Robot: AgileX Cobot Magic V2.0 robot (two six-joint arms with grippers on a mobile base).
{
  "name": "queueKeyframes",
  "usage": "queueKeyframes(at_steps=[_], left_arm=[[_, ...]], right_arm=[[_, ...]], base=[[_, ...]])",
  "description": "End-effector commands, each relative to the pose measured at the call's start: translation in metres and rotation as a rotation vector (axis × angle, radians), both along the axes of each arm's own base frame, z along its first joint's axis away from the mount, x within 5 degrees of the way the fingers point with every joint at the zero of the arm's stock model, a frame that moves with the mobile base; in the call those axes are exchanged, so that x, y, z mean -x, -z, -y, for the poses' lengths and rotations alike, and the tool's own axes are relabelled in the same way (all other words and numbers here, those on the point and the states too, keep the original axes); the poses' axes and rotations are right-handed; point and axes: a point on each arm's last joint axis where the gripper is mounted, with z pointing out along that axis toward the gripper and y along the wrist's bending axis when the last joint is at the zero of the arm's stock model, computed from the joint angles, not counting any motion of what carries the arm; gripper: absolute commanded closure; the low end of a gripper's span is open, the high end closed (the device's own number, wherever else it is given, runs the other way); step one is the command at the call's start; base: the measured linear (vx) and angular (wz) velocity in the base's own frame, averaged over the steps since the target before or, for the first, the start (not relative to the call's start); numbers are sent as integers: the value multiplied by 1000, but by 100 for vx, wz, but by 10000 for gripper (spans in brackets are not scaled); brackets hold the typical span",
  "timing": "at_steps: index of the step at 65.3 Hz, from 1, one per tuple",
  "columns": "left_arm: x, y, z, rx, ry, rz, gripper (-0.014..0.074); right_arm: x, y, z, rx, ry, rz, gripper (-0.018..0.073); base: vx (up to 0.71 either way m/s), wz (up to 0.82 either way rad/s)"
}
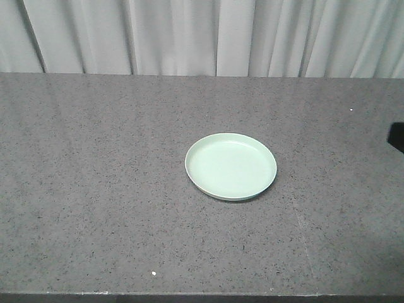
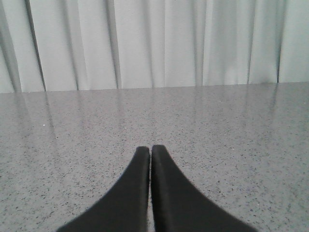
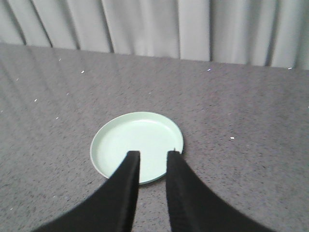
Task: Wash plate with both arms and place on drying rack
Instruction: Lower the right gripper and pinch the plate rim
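Your R gripper point(image 3: 153, 154) parted, empty, aimed at plate point(image 3: 137, 137).
L gripper point(image 2: 150, 151) pinched together, nothing held; plate lies flat on grey counter point(image 1: 95, 189), slightly right of center, untouched.

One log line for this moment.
plate: flat on counter, untouched | left hand: shut, empty | right hand: open, facing plate | drying rack: not in view

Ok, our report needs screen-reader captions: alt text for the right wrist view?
A pale green plate lies flat on a speckled grey counter, seen past the black, slightly open right gripper in the foreground. Pale curtains hang behind.
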Motion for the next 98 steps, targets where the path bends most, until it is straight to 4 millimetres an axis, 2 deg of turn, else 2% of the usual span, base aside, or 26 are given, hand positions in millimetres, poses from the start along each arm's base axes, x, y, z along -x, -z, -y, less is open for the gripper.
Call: queueKeyframes(at_steps=[1,7,13,21,33,41,50,64,78,98], left_arm=[[0,0,0,5,1,68,603],[0,0,0,5,1,68,603],[0,0,0,5,1,68,603],[0,0,0,5,1,68,603],[0,0,0,5,1,68,603],[0,0,0,5,1,68,603],[0,0,0,5,1,68,603],[0,0,0,5,1,68,603],[0,0,0,5,1,68,603],[0,0,0,5,1,68,603]], right_arm=[[-26,-19,-6,-46,-56,36,204],[-50,-19,-8,-88,-59,52,54],[-70,-13,-9,-107,-64,60,-22],[-91,-11,-19,-141,-177,-17,-20],[-130,-25,-30,-150,-305,-105,20],[-157,-27,-54,-119,-366,-150,22],[-194,-7,-78,-4,-298,-261,22],[-243,39,-69,182,-80,-451,22],[-270,71,-69,261,-50,-569,22],[-299,92,-75,261,-39,-616,22]], base=[[0,0],[0,0],[0,0],[0,0],[0,0],[0,0],[0,0],[0,0],[0,0],[0,0]])
